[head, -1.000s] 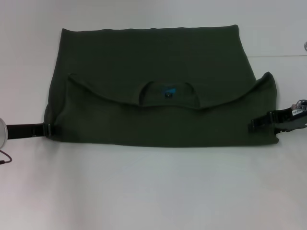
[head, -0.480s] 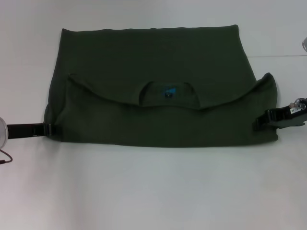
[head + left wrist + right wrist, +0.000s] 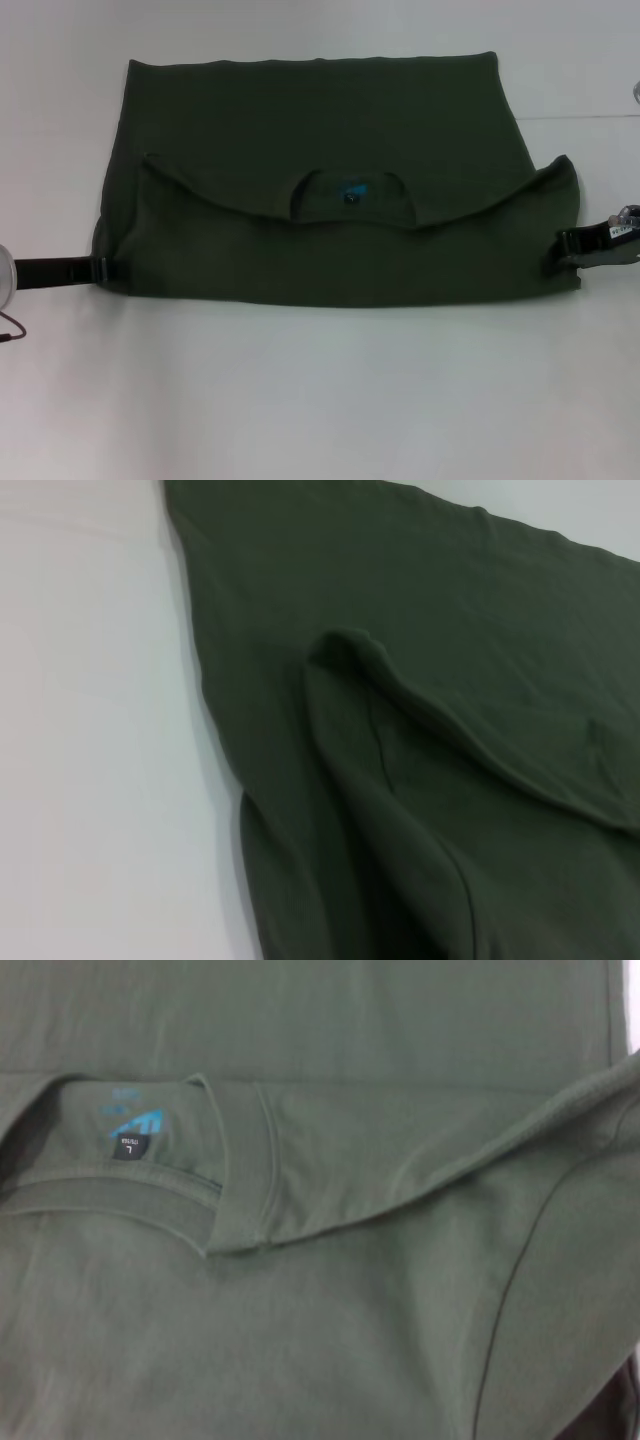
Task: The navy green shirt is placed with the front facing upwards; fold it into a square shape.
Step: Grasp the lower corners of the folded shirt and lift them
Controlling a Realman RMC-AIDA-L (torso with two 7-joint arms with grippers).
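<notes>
the navy green shirt [image 3: 330, 180] lies flat on the white table [image 3: 320, 400], folded over itself so that the neck opening [image 3: 350, 198] faces up near the middle of the cloth, with a small dark neck label [image 3: 128, 1146] and blue print inside it. the far edge runs straight; the near edge is straight and parallel to it. the folded upper layer ends in a curved edge that sags toward the collar. bare table surrounds the cloth, widest on the near side. the left gripper [image 3: 98, 270] sits low at the shirt's near-left corner, touching the cloth edge; whether its fingers are parted cannot be told. the right gripper [image 3: 558, 256] sits at the near-right corner, against the raised sleeve fold; its finger state cannot be told either.
</notes>
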